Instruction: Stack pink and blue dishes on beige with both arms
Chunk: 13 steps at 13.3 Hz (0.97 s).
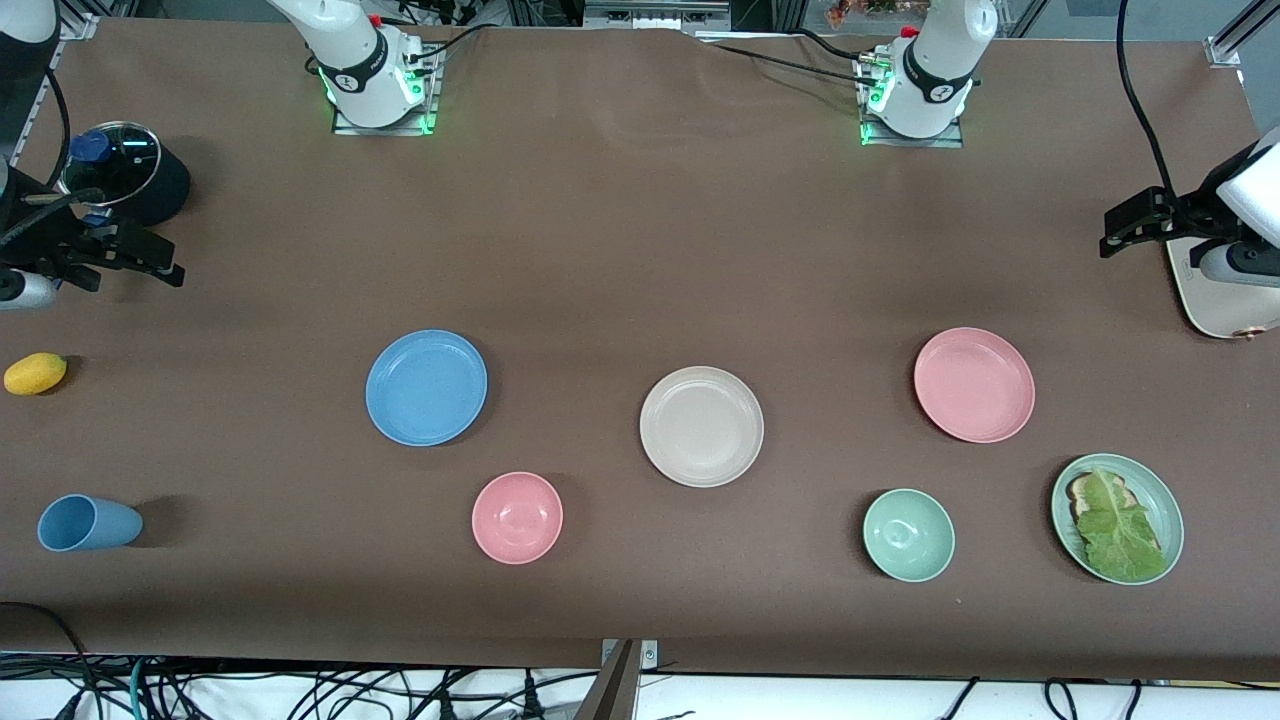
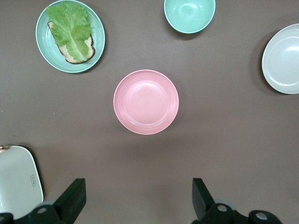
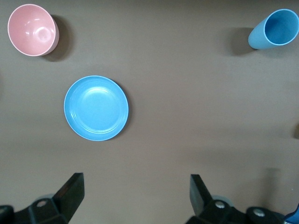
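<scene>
The beige plate (image 1: 701,426) (image 2: 282,59) lies mid-table. The pink plate (image 1: 974,384) (image 2: 146,101) lies toward the left arm's end and the blue plate (image 1: 426,387) (image 3: 96,108) toward the right arm's end. All three are flat on the cloth and apart from each other. My left gripper (image 1: 1120,232) (image 2: 139,196) hangs high over bare cloth at the left arm's end, open and empty. My right gripper (image 1: 150,255) (image 3: 135,193) hangs high over bare cloth at the right arm's end, also open and empty.
Nearer the front camera lie a pink bowl (image 1: 517,517) (image 3: 32,30), a green bowl (image 1: 908,535) (image 2: 189,15), a pale green plate (image 1: 1170,505) (image 2: 42,42) with lettuce and bread, and an upright blue cup (image 1: 88,523) (image 3: 273,30). A yellow fruit (image 1: 35,373), a lidded black pot (image 1: 125,170) and a white board (image 1: 1215,300) sit at the table's ends.
</scene>
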Each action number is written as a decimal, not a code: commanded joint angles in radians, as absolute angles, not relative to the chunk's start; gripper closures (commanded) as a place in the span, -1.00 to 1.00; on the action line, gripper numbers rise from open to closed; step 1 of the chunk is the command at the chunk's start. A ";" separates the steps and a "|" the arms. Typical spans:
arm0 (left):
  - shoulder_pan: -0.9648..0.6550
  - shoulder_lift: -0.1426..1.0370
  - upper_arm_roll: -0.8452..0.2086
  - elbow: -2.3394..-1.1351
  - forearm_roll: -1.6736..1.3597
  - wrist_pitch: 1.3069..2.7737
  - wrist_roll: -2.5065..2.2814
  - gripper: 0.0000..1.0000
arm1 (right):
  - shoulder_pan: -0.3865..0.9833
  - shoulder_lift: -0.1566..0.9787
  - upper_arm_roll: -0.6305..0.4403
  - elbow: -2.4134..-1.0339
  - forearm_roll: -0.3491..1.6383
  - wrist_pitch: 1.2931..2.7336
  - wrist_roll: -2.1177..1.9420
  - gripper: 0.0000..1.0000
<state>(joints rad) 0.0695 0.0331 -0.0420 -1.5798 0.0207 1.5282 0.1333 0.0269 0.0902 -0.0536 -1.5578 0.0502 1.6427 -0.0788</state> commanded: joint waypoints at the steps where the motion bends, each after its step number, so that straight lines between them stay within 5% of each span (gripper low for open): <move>1: 0.074 0.063 -0.040 -1.549 0.008 1.506 0.134 -1.00 | 0.023 0.064 -0.054 -1.585 0.058 1.655 -0.087 -1.00; 13: 0.155 0.310 -0.034 -1.505 0.005 1.526 0.133 -1.00 | 0.023 0.061 -0.055 -1.598 0.058 1.667 -0.091 -1.00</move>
